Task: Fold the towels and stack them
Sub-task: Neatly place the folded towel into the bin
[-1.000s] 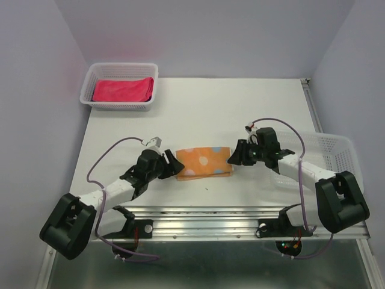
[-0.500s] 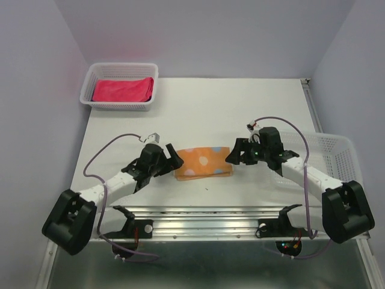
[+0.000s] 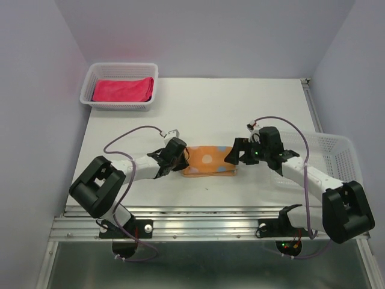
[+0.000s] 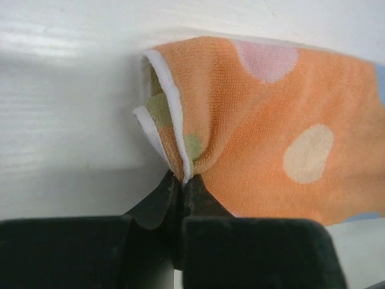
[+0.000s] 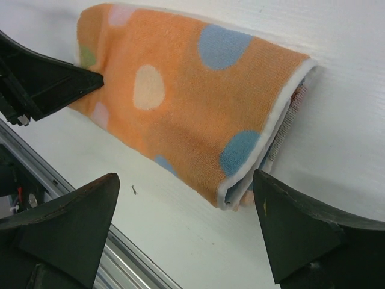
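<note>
I've got the left hand [image 4: 180, 182] pinched shut on the near left edge of the spotted towel [image 3: 207, 159], which lies folded on the table [image 3: 240, 108] between the two arms. The right hand [image 3: 232, 156] sits at the towel's other end, fingers spread wide and gripping nothing. The pink towel [image 3: 122, 89] is already folded in the basket [image 3: 90, 75] at the far left corner. My worry is the pinch. The wrist view shows two white-trimmed edges meeting at the jaws, and I can't tell whether every layer is caught. If I lift with only some, I reckon the fold drops open. Any sideways pull could drag the cloth against a right finger and bunch it.
</note>
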